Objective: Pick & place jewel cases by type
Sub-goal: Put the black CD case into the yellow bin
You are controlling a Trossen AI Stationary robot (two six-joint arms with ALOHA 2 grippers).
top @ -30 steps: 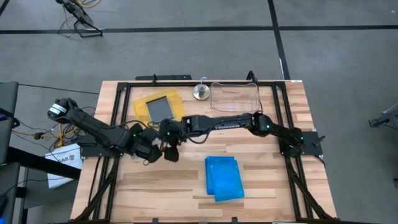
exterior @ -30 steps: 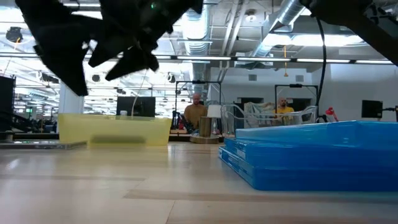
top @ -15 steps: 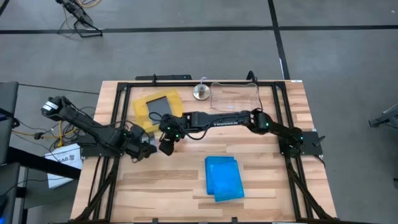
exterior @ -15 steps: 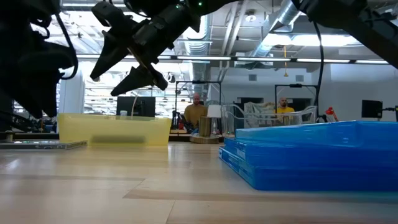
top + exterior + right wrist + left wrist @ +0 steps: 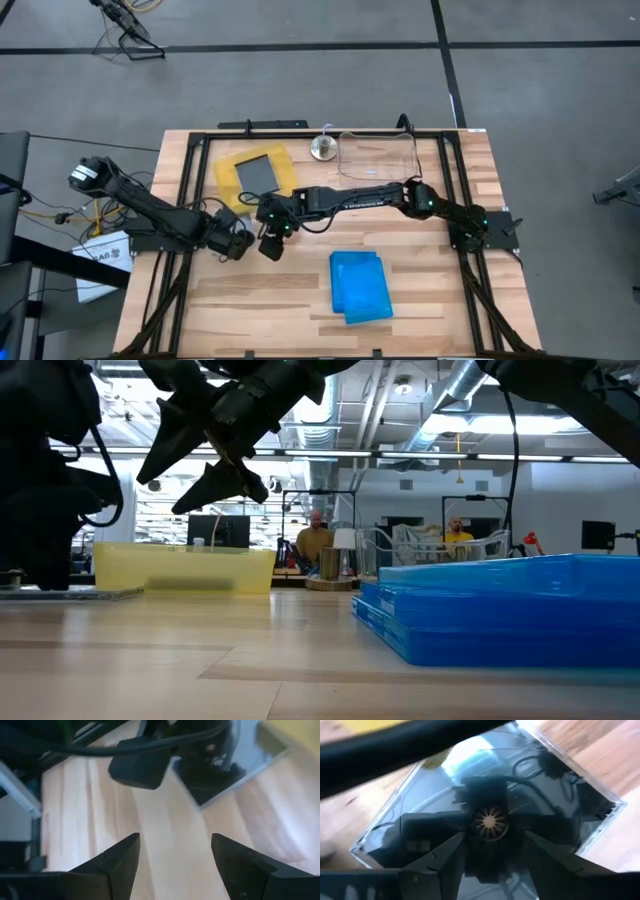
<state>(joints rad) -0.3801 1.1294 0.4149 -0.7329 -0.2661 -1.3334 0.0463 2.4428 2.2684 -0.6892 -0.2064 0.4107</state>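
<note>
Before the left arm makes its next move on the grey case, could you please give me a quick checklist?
1. Left hand open: ok.
2. Grey case centred under it: ok.
3. Fingers touching the case: cannot tell.
4. Right hand open and empty: ok.
5. Right hand clear of the left: not ok, close beside it in the high view.
6. Blue cases out of the way: ok.

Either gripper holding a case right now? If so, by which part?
No. The right gripper is open over bare table. The left gripper is open above a clear case, not gripping it.
</note>
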